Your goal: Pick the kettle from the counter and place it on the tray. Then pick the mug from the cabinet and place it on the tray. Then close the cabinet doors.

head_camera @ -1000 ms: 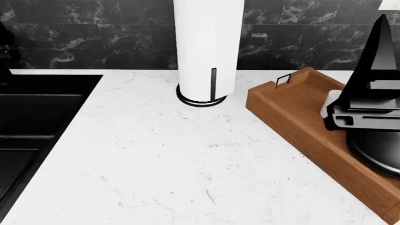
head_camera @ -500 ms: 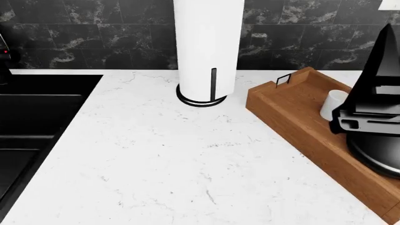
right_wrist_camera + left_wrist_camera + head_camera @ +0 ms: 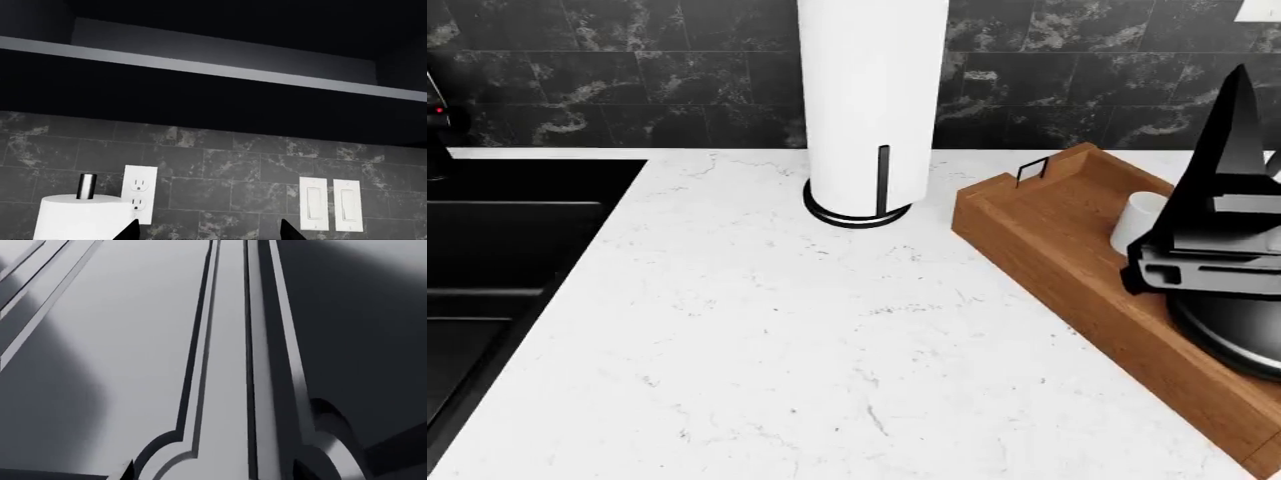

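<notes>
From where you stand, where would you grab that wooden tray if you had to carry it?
Probably by the thin wire handle at the short end of the tray facing the paper-towel roll, coming from that side: it stands up from the end wall, leaving a gap for a finger. The other end is out of view, and the mug and kettle sit inside.

Crisp, even simulator light on the counter (image 3: 801,330) — dim, shadow-heavy wrist views, no blur.
</notes>
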{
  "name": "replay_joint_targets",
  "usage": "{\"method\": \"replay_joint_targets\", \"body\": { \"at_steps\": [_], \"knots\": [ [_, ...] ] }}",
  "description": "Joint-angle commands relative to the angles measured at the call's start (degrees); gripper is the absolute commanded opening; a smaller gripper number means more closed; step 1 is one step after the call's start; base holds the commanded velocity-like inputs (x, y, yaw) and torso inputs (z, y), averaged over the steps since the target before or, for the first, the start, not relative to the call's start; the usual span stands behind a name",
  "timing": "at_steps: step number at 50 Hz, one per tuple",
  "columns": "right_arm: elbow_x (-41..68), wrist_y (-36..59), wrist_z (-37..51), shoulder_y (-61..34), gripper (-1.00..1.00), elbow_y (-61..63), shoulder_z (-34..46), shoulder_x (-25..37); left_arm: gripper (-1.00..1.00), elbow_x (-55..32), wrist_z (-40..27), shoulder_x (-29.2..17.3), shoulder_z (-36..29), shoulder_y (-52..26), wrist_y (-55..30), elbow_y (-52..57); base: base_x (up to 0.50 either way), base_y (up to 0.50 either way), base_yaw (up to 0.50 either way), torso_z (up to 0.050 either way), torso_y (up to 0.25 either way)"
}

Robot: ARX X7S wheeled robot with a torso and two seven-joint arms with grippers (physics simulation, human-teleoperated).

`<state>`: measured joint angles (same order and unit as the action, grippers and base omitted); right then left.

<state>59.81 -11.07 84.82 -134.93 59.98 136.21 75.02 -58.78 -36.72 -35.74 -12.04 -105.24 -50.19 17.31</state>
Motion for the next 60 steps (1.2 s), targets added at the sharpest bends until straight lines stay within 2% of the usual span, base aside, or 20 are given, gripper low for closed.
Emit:
{"method": "replay_joint_targets", "body": {
  "at_steps": [1,18,36,49,60],
  "knots": [
    [-0.4,0.0,-1.2,0.0,1.00,0.0,0.3,0.9,1.00,3.0,5.8,10.2,-5.9,-9.9,2.4,-11.5,0.00,0.00,0.00,0.010,0.000],
    [-3.2,-0.5,-3.8,0.0,1.00,0.0,2.7,4.6,1.00,5.4,10.0,19.6,-10.3,-12.3,5.7,-23.8,0.00,0.00,0.00,0.002,0.000],
    [-7.2,-1.9,-4.8,0.0,1.00,0.0,6.6,5.8,1.00,10.5,15.8,28.8,-13.7,-23.2,11.2,-41.7,0.00,0.00,0.00,0.002,0.000],
    [-9.8,-1.1,-6.6,0.0,1.00,0.0,6.3,8.0,1.00,15.2,20.2,32.6,-17.9,-25.0,16.5,-52.7,0.00,0.00,0.00,0.002,0.000],
    [-9.9,-0.6,-7.0,0.0,1.00,0.0,5.1,8.1,1.00,16.5,22.8,33.6,-21.5,-22.6,17.8,-56.2,0.00,0.00,0.00,0.002,0.000]
  ]
}}
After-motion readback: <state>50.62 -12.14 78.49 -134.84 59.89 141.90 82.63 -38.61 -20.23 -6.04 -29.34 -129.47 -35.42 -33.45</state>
